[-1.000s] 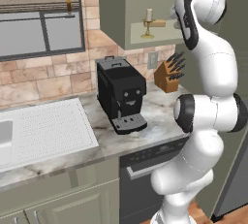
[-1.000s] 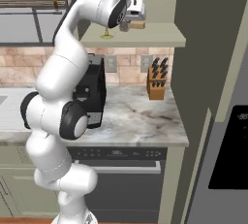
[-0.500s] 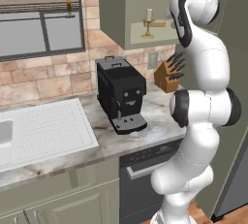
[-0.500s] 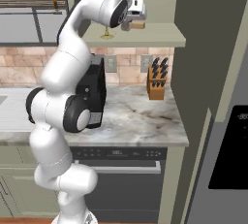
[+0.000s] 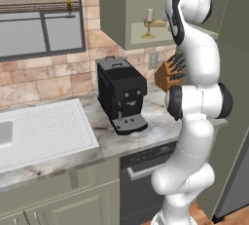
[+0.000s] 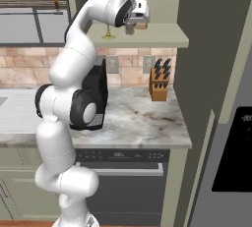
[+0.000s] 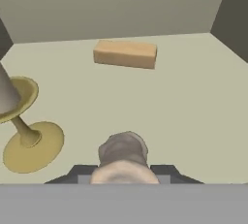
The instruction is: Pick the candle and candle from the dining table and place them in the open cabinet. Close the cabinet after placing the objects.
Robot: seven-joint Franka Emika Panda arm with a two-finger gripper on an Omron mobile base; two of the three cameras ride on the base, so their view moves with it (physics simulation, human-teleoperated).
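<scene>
Low in the hand view, my gripper [image 7: 121,171] is shut on the stubby pale-grey candle [image 7: 123,151], which stands between the dark fingertips [image 7: 72,173]. The candle is just above the pale floor of the open sage-green cabinet [image 7: 189,97]. The cream candle on its gold stemmed holder [image 7: 28,139] stands on that floor to the left. From the left base view the holder candle [image 5: 149,20] stands on the cabinet's shelf [image 5: 141,41]. In the right base view my gripper [image 6: 134,24] reaches in over the cabinet's shelf [image 6: 162,37]. The dining table is out of view.
A tan block [image 7: 125,53] lies further back on the cabinet floor. Below the cabinet, a marble counter [image 6: 142,120] carries a black coffee machine [image 5: 121,95] and a knife block [image 6: 159,81]. A white sink drainer [image 5: 44,131] lies at the left. A dark tall panel [image 6: 206,64] stands close on the right.
The arm's elbow has risen a little and its lower links have straightened. The hand stays at the cabinet shelf with the pale-grey candle still held.
</scene>
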